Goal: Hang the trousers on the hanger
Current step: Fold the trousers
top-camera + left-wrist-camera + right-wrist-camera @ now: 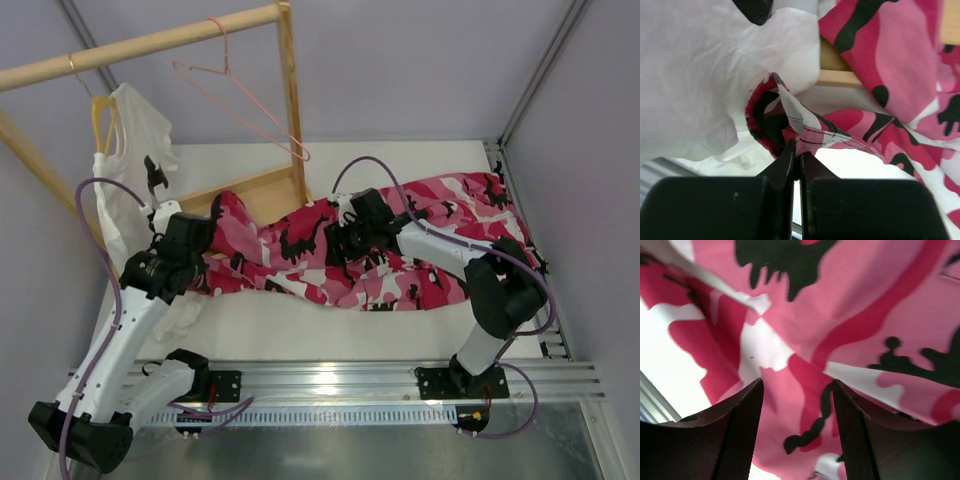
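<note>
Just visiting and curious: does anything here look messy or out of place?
Yes. The trousers lie crumpled across the table, one end overlapping the wooden rack's base. The pink hanger hangs empty and steeply tilted on the rail.

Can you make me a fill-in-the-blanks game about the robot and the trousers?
The bare hanger on the wooden rail is coloured ___.
The left gripper is ___ on the trousers' edge.
The right gripper, over the trousers, is ___.
The hanging T-shirt is mostly ___.
Missing words: pink, shut, open, white.
</note>
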Robot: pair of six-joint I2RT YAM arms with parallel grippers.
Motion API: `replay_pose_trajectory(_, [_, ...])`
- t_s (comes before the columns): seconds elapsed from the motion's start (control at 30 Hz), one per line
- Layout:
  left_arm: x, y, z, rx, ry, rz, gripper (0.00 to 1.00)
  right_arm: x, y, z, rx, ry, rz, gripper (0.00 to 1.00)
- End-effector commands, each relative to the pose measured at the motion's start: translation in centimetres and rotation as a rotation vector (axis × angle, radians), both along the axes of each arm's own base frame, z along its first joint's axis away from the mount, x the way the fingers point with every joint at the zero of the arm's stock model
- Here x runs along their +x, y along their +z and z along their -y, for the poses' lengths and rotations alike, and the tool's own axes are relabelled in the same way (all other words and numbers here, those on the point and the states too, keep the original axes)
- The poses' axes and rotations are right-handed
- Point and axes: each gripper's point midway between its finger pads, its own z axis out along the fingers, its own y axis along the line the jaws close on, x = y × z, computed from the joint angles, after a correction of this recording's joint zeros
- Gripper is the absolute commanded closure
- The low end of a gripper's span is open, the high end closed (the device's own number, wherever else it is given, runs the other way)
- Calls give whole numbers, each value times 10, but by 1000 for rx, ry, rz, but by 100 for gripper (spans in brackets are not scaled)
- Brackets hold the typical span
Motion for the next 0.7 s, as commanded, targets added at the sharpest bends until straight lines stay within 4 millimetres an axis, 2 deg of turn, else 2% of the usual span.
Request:
replay_pose_trajectory(0.0, [12,17,15,-98,-67,154,99,-36,26,-38,43,157,111,38])
replay_pose_trajectory(0.1, [17,23,30,-170,-126,213,100,-52,33,-65,104,243,185,37])
replay_pose_trajectory(0.17, [18,27,43,-217,-189,227,100,-52,40,-84,164,274,204,37])
replay_pose_trajectory(0.23, [18,30,56,-271,-241,230,100,-57,31,-98,166,306,186,37])
replay_pose_trajectory(0.3, [18,30,60,-290,-255,230,99,-59,24,-105,136,316,205,37])
replay_pose_trajectory(0.33, [17,29,61,-292,-254,226,100,-66,17,-110,117,332,205,37])
replay_pose_trajectory(0.4, [15,24,55,-270,-228,200,100,-70,4,-113,69,323,213,37])
replay_pose_trajectory(0.5, [11,16,50,-254,-194,161,100,-68,-8,-106,7,288,230,41])
replay_pose_trajectory(0.53, [10,12,49,-256,-182,147,99,-69,-12,-104,-1,282,226,46])
replay_pose_trajectory(0.57, [9,10,49,-257,-174,139,100,-71,-13,-99,-8,275,220,61])
replay_pose_trajectory(0.6, [8,8,43,-238,-146,128,99,-74,-15,-95,-22,273,213,70])
replay_pose_trajectory(0.63, [7,7,40,-230,-123,121,94,-77,-15,-92,-25,274,207,78])
replay_pose_trajectory(0.67, [2,5,34,-213,-88,102,90,-85,-17,-87,-28,285,192,92])
